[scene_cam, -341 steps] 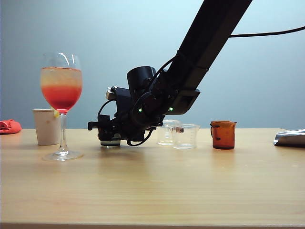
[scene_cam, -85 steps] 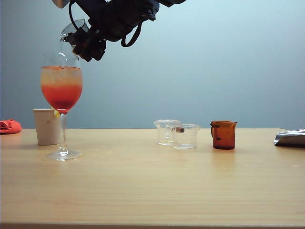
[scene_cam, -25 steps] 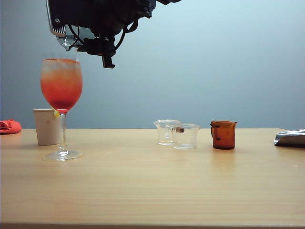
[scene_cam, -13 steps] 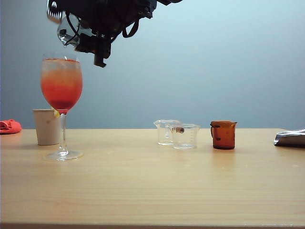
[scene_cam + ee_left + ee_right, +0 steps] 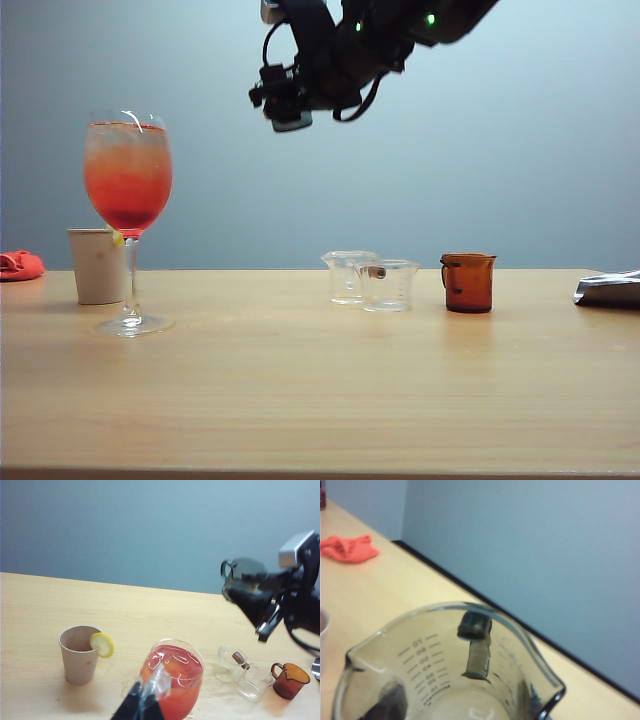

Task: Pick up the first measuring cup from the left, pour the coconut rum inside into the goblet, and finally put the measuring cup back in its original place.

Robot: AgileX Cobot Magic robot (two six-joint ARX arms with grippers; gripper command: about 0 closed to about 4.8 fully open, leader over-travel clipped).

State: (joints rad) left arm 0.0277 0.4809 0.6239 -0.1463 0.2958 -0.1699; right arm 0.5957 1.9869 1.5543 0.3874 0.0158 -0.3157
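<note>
High in the exterior view, well right of the goblet [image 5: 128, 178], my right gripper [image 5: 282, 100] is shut on the smoky grey measuring cup [image 5: 292, 122]. The goblet stands at the left, filled almost to the rim with the red-orange drink. In the right wrist view the measuring cup [image 5: 445, 675] sits upright between my dark fingers [image 5: 390, 705], and no coconut rum shows inside it. The left wrist view shows the cup [image 5: 243, 572] in the air beyond the goblet [image 5: 172, 680]. My left gripper [image 5: 144, 702] is held off to the side of the goblet, its film-wrapped fingers together with nothing held.
A beige paper cup [image 5: 98, 265] with a lemon slice [image 5: 102, 644] stands behind the goblet. Two clear measuring cups [image 5: 372, 280] and an amber one [image 5: 468, 282] stand mid-table. A red cloth [image 5: 20, 265] lies far left and a silver object [image 5: 608, 290] far right.
My right gripper has swung right, away from above the goblet, and rolled the measuring cup from tipped back to upright. The goblet's level has risen since the earliest frames.
</note>
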